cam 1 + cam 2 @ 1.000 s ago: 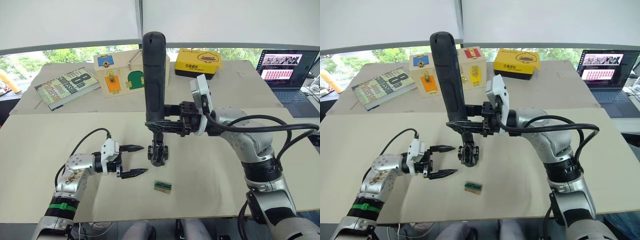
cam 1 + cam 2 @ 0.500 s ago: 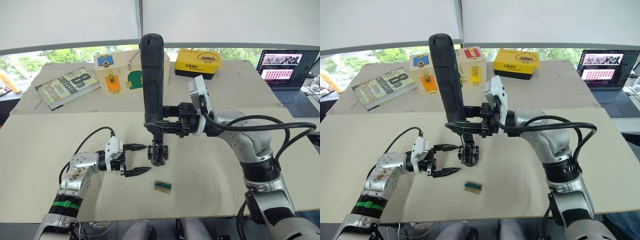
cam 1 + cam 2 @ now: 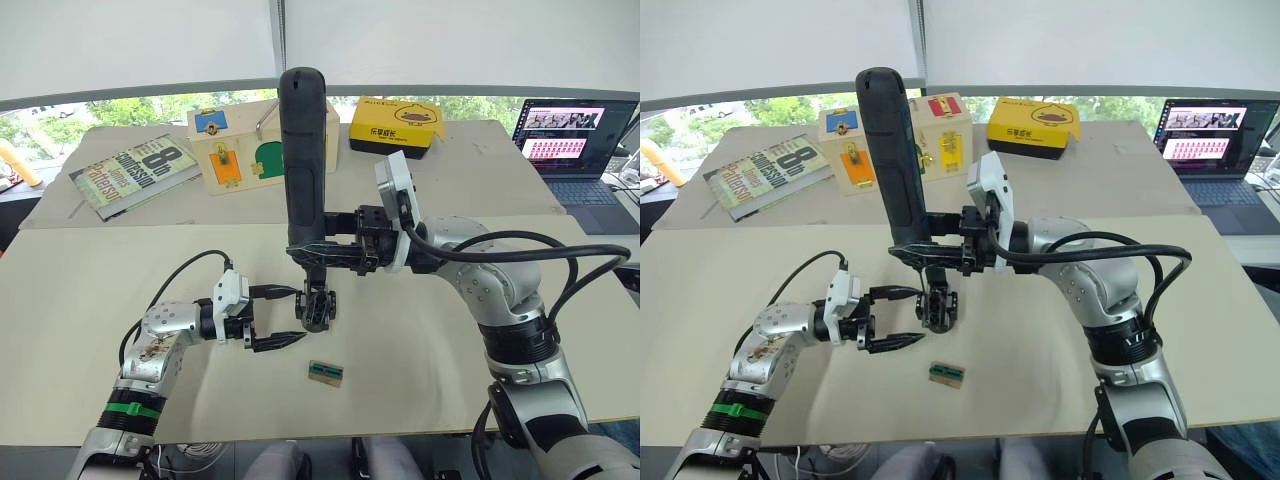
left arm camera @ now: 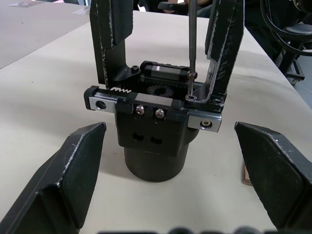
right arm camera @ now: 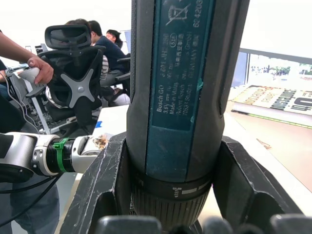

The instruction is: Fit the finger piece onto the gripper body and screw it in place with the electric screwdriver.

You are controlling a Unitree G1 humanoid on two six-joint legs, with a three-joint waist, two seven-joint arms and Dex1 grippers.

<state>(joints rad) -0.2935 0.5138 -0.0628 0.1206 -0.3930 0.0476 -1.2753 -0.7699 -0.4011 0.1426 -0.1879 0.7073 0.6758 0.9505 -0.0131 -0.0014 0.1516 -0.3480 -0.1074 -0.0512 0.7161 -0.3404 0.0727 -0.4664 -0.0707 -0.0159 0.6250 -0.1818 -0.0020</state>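
From the head cameras you saw the electric screwdriver (image 3: 303, 160) standing nearly upright near the middle of the table (image 3: 80, 300), clamped low on its barrel by the right gripper (image 3: 322, 252), with the gripper body (image 3: 317, 307) standing directly beneath it. The left wrist camera gave you what the head views could not: the thin metal bit (image 4: 191, 44) came straight down onto a screw at one top corner of the gripper body, whose two black fingers rose upright on either side, the finger piece (image 4: 225, 46) just beside the bit. The right wrist camera showed the screwdriver's label between the clenched fingers (image 5: 100, 187), and seated people at chairs beyond.

Your left gripper (image 3: 288, 315) had its fingers spread apart, flanking the gripper body without touching it. A small green-and-tan block (image 3: 325, 373) lay near, toward the front table edge. The book (image 3: 130, 170), wooden box (image 3: 245, 145), yellow box (image 3: 397, 125) and laptop (image 3: 575, 145) sat well apart toward the far side, leaving open tabletop around the work.
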